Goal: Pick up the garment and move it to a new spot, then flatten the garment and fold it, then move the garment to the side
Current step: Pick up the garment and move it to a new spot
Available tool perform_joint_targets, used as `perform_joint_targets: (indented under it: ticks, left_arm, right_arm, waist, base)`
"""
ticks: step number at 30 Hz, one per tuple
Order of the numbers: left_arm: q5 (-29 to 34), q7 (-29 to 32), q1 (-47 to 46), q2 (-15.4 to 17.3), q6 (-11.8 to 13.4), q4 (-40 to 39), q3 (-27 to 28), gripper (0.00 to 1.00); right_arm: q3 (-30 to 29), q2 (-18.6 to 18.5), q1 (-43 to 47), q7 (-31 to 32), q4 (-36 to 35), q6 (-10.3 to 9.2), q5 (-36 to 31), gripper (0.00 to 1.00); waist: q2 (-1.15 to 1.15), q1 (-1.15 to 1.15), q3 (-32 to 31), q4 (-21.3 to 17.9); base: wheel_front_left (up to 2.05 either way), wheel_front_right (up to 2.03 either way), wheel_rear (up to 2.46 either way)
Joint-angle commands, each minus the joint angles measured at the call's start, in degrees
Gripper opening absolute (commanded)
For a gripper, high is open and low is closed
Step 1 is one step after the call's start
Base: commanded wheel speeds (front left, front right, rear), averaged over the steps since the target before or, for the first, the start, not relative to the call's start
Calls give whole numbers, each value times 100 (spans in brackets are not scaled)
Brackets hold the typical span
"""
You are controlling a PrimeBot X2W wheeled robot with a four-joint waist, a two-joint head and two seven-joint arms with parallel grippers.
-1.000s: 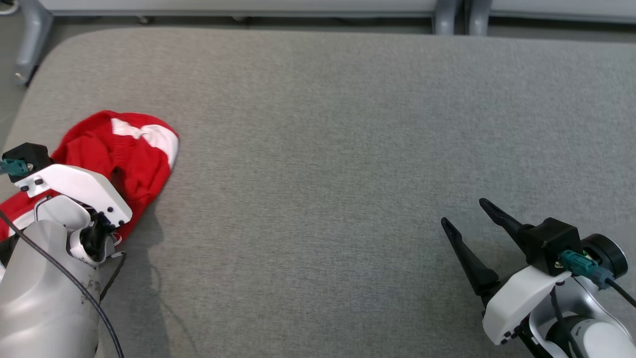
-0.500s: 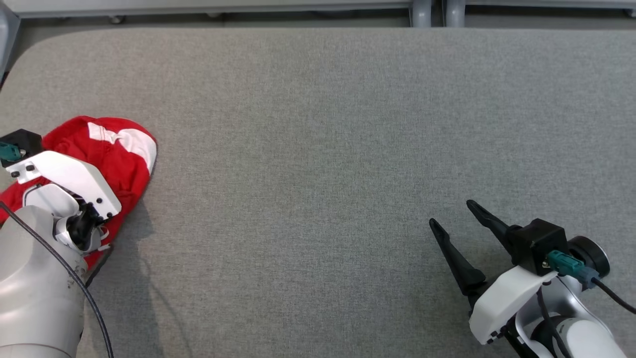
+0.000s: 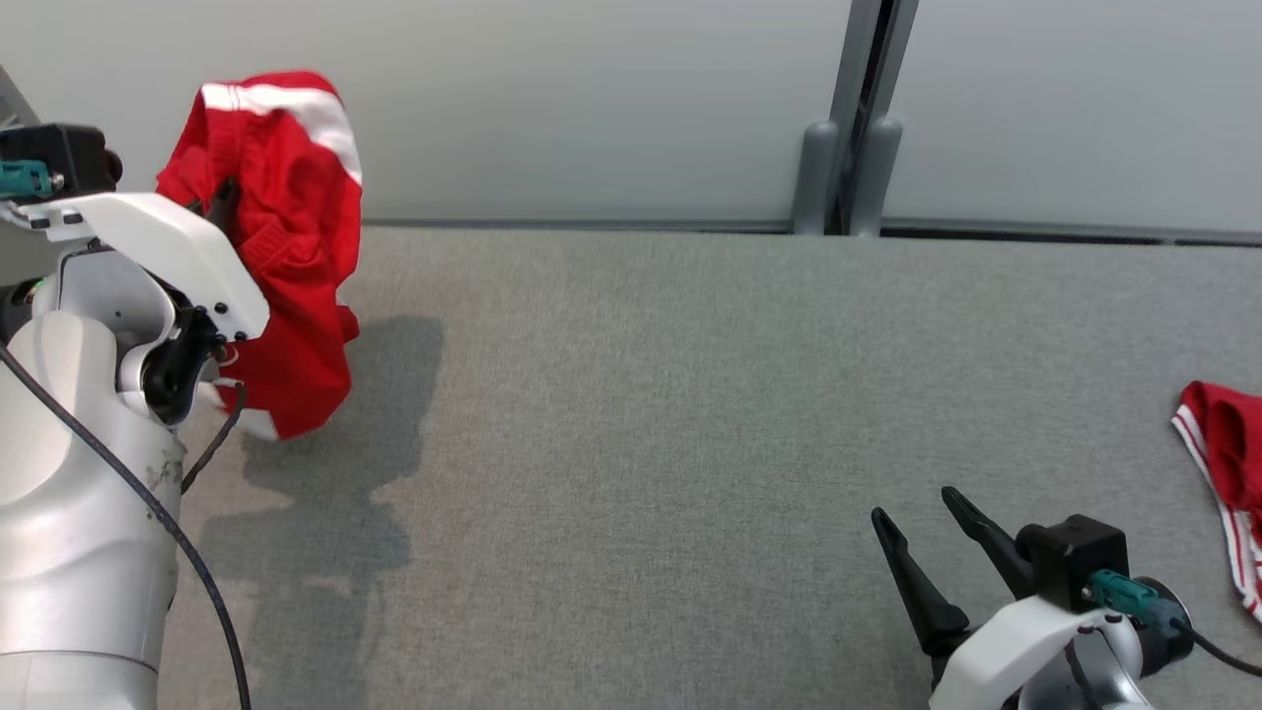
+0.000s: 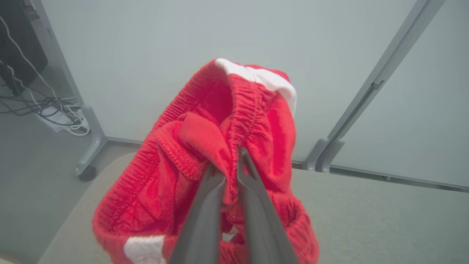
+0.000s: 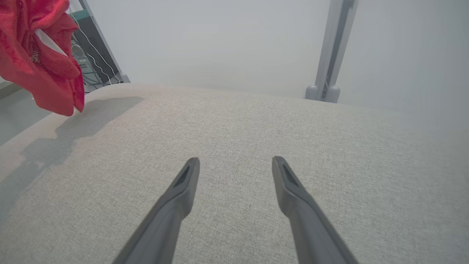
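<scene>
The garment, a red cloth with white bands, hangs clear of the grey counter. From that, the pick-up looks done and the carry to a new spot is the step in hand. The next move probably calls for a swing toward the counter's open middle and a low set-down, so the cloth spreads rather than bunches. Flattening and folding are not yet begun.

The counter is broad and padded. The garment dangles above its left edge, toward the far-left corner, with its hem apart from the surface and its shadow on the fabric below. A 2nd red cloth with white stripes lies at the right edge.

The left jaws are clenched on a gathered, elastic fold of the garment, which drapes around and below them. The right jaws stand released and empty, low over the counter's near-right part, well apart from the garment.
</scene>
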Motion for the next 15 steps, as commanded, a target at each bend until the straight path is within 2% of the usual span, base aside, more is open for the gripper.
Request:
perform_joint_targets:
  ticks: [1, 6, 7, 9, 15]
  left_arm:
    - [-11, 15, -10, -12, -39, -123, -15, 0]
    - [-238, 137, 51, -310, -156, -1314, -151, 0]
    - [-357, 244, 161, -450, -184, -1866, -254, 0]
    - [-451, 361, 279, -578, -193, -2427, -357, 0]
    - [-563, 535, 759, -908, -38, -3747, -786, 0]
  right_arm:
    - [-52, -2, 98, -37, 10, 1, -16, 100]
    - [-313, 33, 353, 22, -97, 1, -136, 100]
    - [-446, 45, 432, 51, -168, 1, -191, 100]
    - [-521, 67, 470, 67, -236, 1, -228, 100]
    - [-458, 93, 410, 150, -370, 1, -246, 100]
  waist:
    - [0, 0, -476, -242]
    - [0, 0, -731, -715]
    - [0, 0, -760, -898]
    - [0, 0, -764, -1094]
    - [0, 0, -652, -1747]
  base:
    - [0, 0, 0]
    - [0, 0, 0]
    - [0, 0, 0]
    - [0, 0, 0]
    - [0, 0, 0]
